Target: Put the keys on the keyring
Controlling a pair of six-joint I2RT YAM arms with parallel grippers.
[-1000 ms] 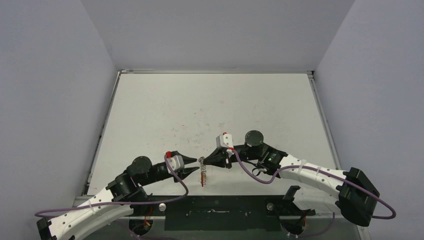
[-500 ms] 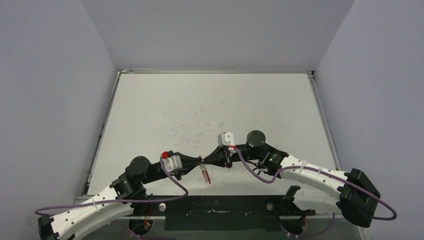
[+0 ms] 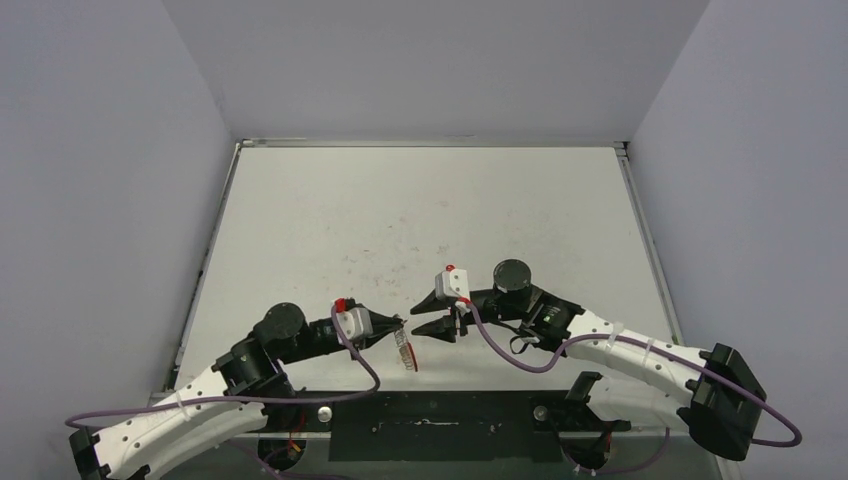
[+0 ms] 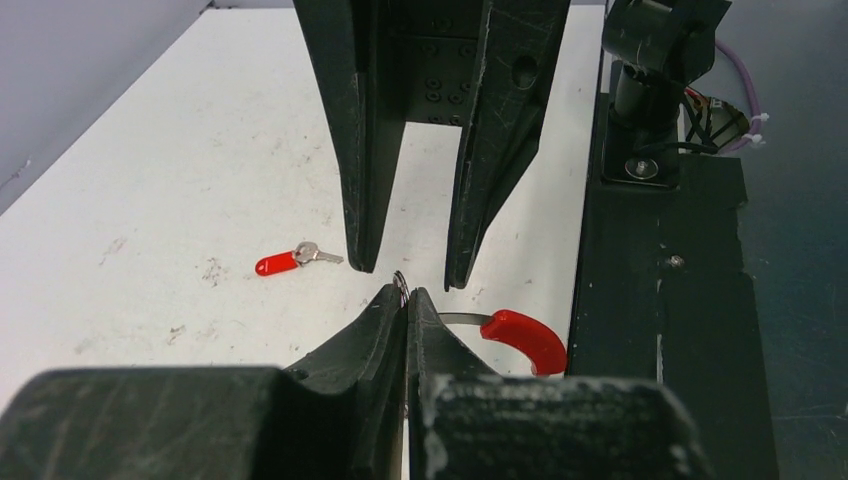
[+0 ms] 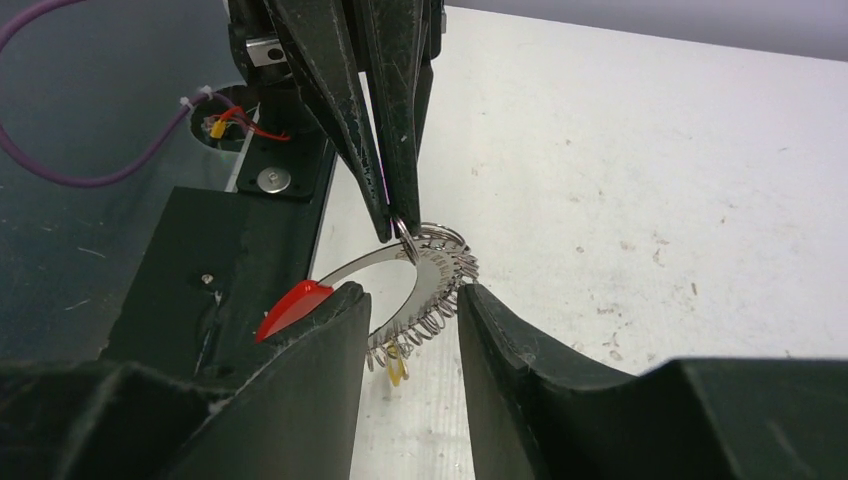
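Note:
The keyring [image 5: 432, 283], a flat silver loop wrapped in coiled wire with a red sleeve [image 5: 290, 306], hangs well above the table. My left gripper [image 4: 407, 294] is shut on its top edge. In the top view the left gripper [image 3: 397, 325] holds the keyring [image 3: 405, 352] near the front edge. The yellow-headed key [image 5: 397, 369] dangles from the coil's lower end. The red-headed key [image 4: 285, 262] lies flat on the table beyond the ring. My right gripper [image 5: 412, 292] stands open with its fingertips just short of the coil.
The black base plate [image 4: 660, 330] runs along the near table edge. Purple cables [image 3: 520, 350] loop off both wrists. The white table [image 3: 420, 220] stretches back to grey walls.
My right gripper has opened and let go of the keyring. My left gripper has shut on it and risen slightly, so the ring now hangs from the left fingers.

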